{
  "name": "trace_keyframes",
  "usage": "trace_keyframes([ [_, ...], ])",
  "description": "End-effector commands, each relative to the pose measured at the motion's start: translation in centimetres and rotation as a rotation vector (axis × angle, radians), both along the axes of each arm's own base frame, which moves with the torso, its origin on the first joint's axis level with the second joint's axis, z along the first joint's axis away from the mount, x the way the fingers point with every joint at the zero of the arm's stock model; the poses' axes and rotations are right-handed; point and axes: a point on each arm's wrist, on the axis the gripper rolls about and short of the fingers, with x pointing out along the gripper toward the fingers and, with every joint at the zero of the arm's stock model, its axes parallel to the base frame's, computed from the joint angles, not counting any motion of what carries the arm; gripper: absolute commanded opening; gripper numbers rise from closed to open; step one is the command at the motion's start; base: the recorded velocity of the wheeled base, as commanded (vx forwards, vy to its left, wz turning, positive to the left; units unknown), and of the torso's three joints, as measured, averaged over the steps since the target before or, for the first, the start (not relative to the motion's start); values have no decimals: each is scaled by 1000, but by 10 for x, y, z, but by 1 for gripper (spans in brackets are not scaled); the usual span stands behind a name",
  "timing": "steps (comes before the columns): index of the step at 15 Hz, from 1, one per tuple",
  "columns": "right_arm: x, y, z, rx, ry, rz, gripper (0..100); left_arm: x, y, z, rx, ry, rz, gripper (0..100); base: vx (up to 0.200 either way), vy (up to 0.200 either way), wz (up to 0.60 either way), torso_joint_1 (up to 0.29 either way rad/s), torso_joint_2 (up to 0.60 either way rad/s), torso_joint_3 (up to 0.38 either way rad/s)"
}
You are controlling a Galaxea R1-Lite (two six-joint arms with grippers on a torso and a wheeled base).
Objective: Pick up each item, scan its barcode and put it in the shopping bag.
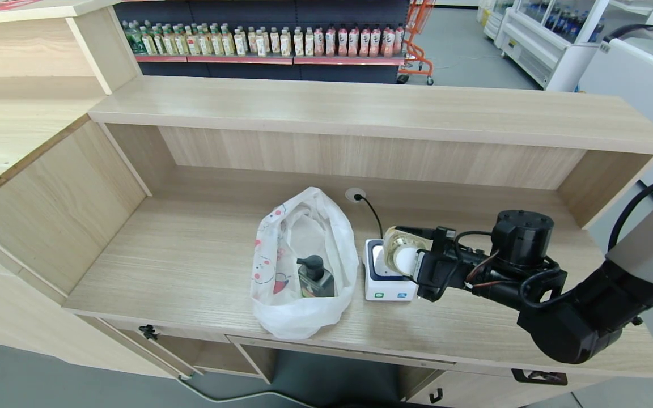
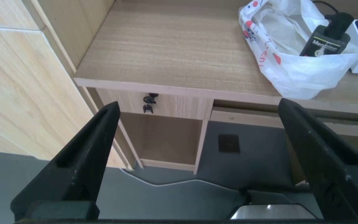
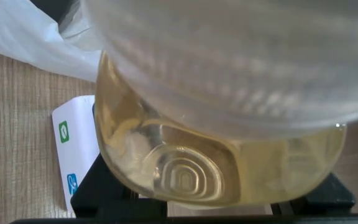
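Bottle of pale yellow liquid is lying on its side in the clenched right gripper, hanging just over the dark top of the white scanner. I judge it is held this low and turned this way so that its barcode faces the reading window. In the right wrist view the bottle's ribbed base sits close above the scanner's white casing, but I cannot tell whether they touch.

The scanner stands in the middle of the worktop, nearer the front edge than the back, and its cable runs to a port at the back. The shopping bag sits just beside it on the robot's left, with its mouth open upward. That makes the carry from scanner to bag short. A dark pump bottle already stands inside.

The left gripper hangs with its jaws spread wide and nothing in them, higher than the worktop's front edge and out of the way
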Motion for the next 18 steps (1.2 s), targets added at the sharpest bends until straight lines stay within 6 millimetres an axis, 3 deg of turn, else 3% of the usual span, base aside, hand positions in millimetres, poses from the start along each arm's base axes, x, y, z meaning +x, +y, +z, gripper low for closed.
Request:
trace_keyframes([
  [1,0,0,0,-1,-1,0,0,0,0,0,0,0,0,100,0,0,0,0,0,0],
  [18,3,7,-11,-61,-129,19,0,0,0,0,0,0,0,100,0,0,0,0,0,0],
])
